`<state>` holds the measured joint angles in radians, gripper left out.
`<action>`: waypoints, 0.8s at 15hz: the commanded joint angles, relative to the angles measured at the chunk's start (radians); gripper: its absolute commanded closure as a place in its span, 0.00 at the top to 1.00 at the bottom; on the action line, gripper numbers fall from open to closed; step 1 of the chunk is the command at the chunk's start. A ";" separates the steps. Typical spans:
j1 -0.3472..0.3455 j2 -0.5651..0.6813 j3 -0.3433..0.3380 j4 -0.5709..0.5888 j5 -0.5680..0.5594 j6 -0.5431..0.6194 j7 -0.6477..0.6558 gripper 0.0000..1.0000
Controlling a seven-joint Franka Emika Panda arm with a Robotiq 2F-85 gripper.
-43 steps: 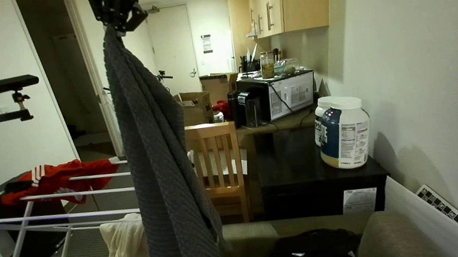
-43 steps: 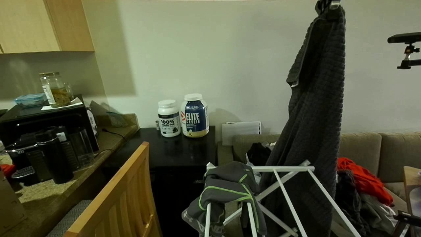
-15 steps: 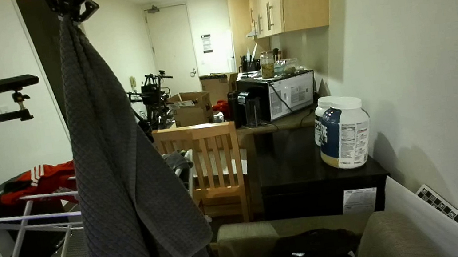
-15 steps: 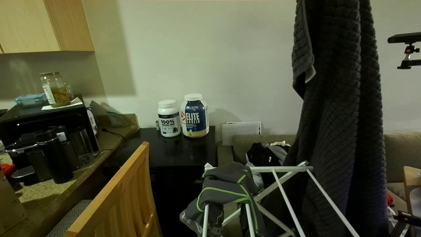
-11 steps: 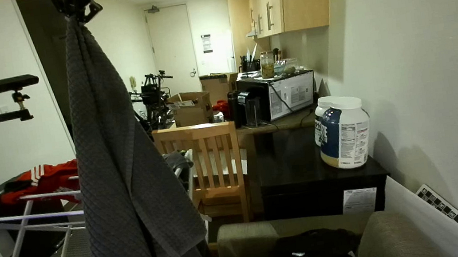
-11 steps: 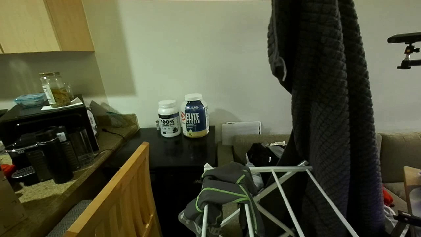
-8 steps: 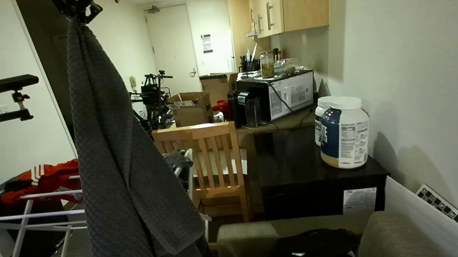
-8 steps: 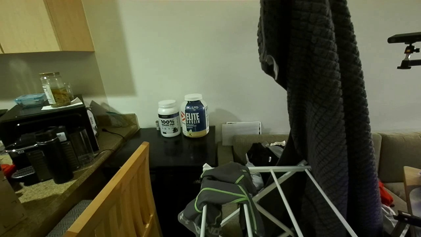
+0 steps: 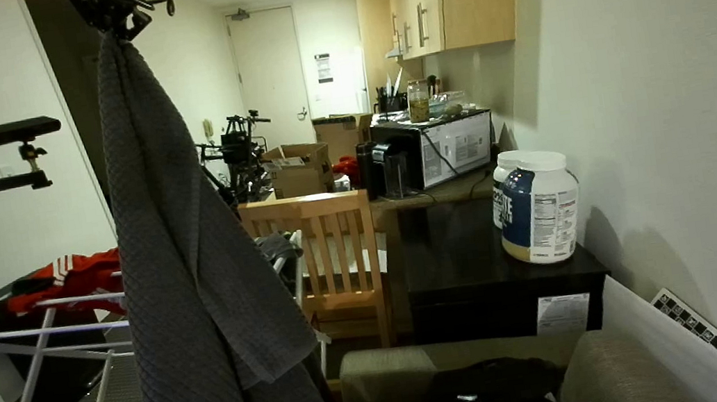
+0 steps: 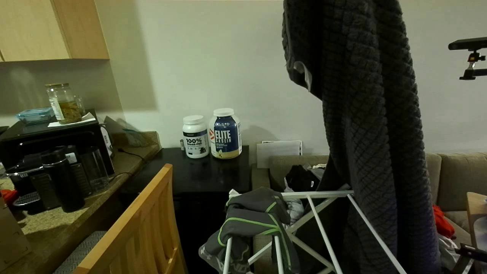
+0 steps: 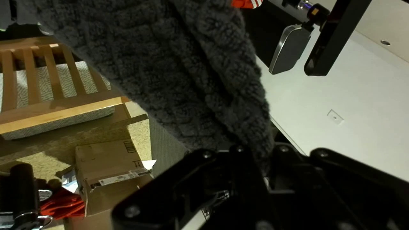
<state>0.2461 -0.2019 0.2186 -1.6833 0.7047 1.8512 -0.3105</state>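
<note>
Find the pincer [image 11: 261, 156] clamped on the bunched top of a grey towel [image 9: 183, 253], with jaws nearly together and just the gathered cloth between. See the towel straight below the pincer, hanging in long, quilted folds and running past the lower edge of both exterior views. Spot a beige sofa [image 10: 464, 179] behind the towel in an exterior view, stretching out to either side. Note, before the towel there, the white bars of a drying rack [image 10: 315, 195]; cannot tell touching from merely near. Make out a black cabinet [image 10: 224, 177] left of the towel in an exterior view. Notice a wooden chair [image 9: 307, 209] just right of the towel and farther back in an exterior view, plus a boxy appliance [image 9: 456, 145] well beyond, also right. Pick out a dark grey garment [image 10: 258, 219] with green lines left of the towel in an exterior view, and a red garment [image 9: 85, 274] with white stripes just left of it in an exterior view. See a blue-and-white tub [image 10: 225, 133] well left of the towel in an exterior view, then, farther left, a smaller white tub [image 10: 195, 139] and a glass jar [image 10: 64, 104]. Make out a small pale strip [image 10: 307, 78] on the towel's loose corner.
</note>
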 commanded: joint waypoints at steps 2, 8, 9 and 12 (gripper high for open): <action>0.023 -0.016 0.004 -0.013 0.063 0.068 0.009 0.03; -0.003 -0.027 -0.061 0.013 0.106 -0.065 -0.012 0.03; -0.011 -0.029 -0.076 0.020 0.101 -0.099 -0.010 0.03; -0.041 -0.030 -0.131 0.061 0.086 -0.234 -0.014 0.03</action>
<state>0.2366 -0.2196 0.1265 -1.6700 0.7625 1.7170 -0.3107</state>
